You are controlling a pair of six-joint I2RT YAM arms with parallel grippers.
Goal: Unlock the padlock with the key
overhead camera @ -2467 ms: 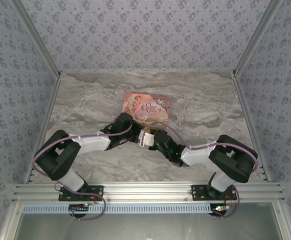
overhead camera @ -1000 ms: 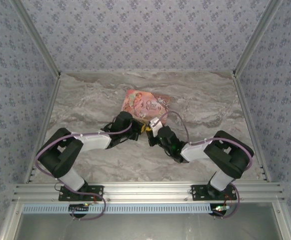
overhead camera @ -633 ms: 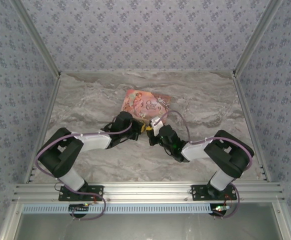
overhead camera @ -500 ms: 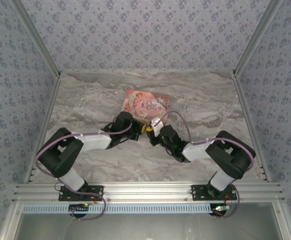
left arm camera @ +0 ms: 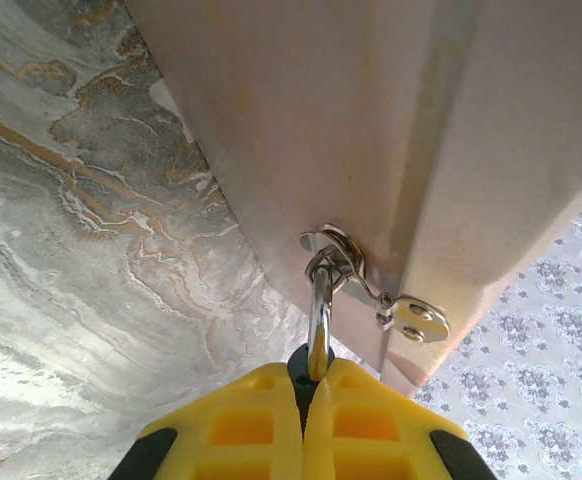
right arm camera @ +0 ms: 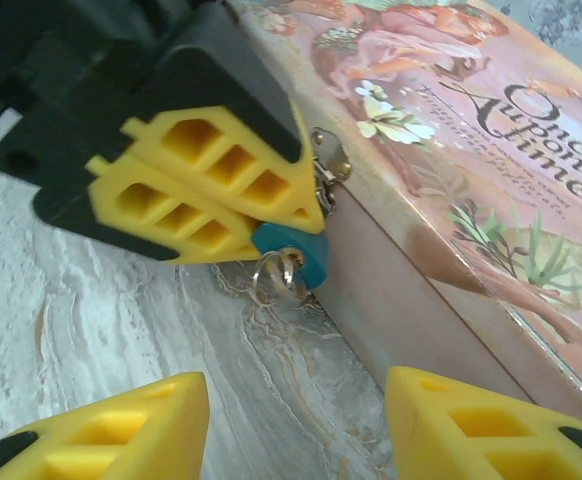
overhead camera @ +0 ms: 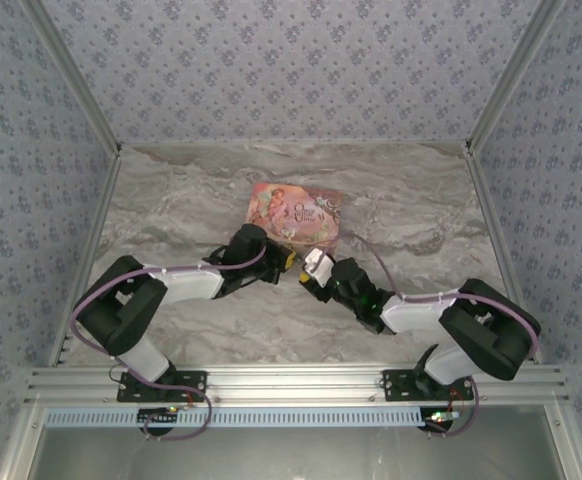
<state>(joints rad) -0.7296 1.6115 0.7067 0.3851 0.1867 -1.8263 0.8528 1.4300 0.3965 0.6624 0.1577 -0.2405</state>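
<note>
At pink box | left pincer clenches padlock | right pincer released near key | pinch key squarely, twist gently

Grey-veined marble counter.
A flat pink illustrated box lies on it, just above the centre of the top view, turned slightly askew.

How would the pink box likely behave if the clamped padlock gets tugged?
The pink box probably drags along, since the padlock shackle passes through its hasp. It looks flat and light, so it likely slides on the smooth marble table rather than tipping.
</note>
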